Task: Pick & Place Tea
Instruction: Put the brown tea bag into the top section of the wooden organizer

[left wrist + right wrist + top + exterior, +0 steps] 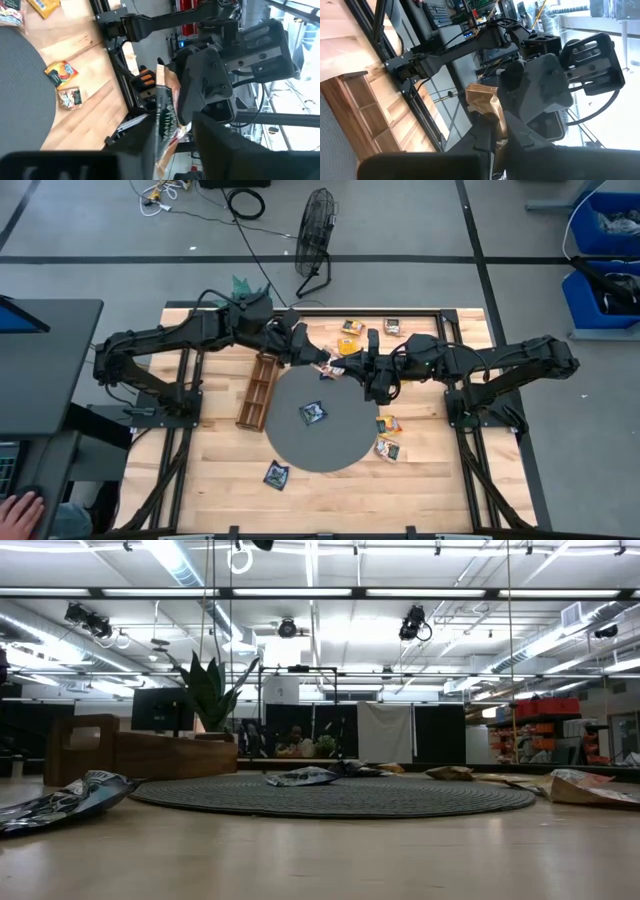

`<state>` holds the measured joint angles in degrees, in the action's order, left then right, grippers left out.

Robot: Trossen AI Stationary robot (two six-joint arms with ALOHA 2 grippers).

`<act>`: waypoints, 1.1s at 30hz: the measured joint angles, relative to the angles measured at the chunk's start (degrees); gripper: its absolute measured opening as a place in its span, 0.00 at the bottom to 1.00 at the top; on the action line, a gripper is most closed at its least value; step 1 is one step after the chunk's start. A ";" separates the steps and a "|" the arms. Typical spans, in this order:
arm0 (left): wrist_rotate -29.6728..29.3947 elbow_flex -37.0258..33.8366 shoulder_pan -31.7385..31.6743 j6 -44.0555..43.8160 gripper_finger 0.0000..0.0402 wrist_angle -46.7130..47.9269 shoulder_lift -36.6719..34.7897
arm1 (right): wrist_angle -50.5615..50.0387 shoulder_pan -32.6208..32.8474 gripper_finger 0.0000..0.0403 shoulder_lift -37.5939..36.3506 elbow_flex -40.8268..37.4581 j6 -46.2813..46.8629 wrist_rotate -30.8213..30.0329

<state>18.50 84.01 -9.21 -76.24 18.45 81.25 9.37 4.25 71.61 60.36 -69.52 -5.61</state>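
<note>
Both grippers meet above the far edge of the round grey mat (320, 430), and a tan tea sachet (328, 367) is lifted between them. My left gripper (312, 358) comes from the left, my right gripper (352, 368) from the right, and only the right is shut on the sachet; the left is still closing on it. The left wrist view shows this sachet (165, 115) at an angle; in the right wrist view the sachet (482, 97) looks golden and crumpled. A dark sachet (313, 413) lies flat on the mat. The low view shows no gripper. My left gripper is closing its two fingers on one end of the tan sachet, coming level from the table's left. The sachet is lifted clear and stands out beyond the fingers toward the other gripper. My right gripper pinches the same sachet by its opposite end (496, 125) between its two fingers, level from the table's right. The crumpled free part (481, 95) sticks out past the fingertips toward the left gripper, clear of the table.
The long wooden tray (260, 390) lies just left of the mat. Orange sachets (351, 328) and another sachet (392, 326) lie by the far edge. Two sachets (388, 436) sit right of the mat, and a dark one (276, 474) lies near the front.
</note>
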 joint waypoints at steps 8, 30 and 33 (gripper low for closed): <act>0.00 0.00 0.00 3.67 0.02 -0.15 0.00 | -0.13 0.00 0.06 -0.04 0.00 0.73 0.10; -15.31 0.00 1.29 21.61 0.01 25.74 -6.91 | -7.06 -0.15 0.48 -5.77 -0.04 34.57 -9.44; -21.33 -0.01 2.59 23.34 0.01 35.14 -7.90 | -8.70 -0.31 0.48 -5.99 -0.04 44.00 -10.51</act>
<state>-2.83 84.00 -6.62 -52.90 53.59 73.35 0.66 3.95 65.63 60.31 -25.52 -16.13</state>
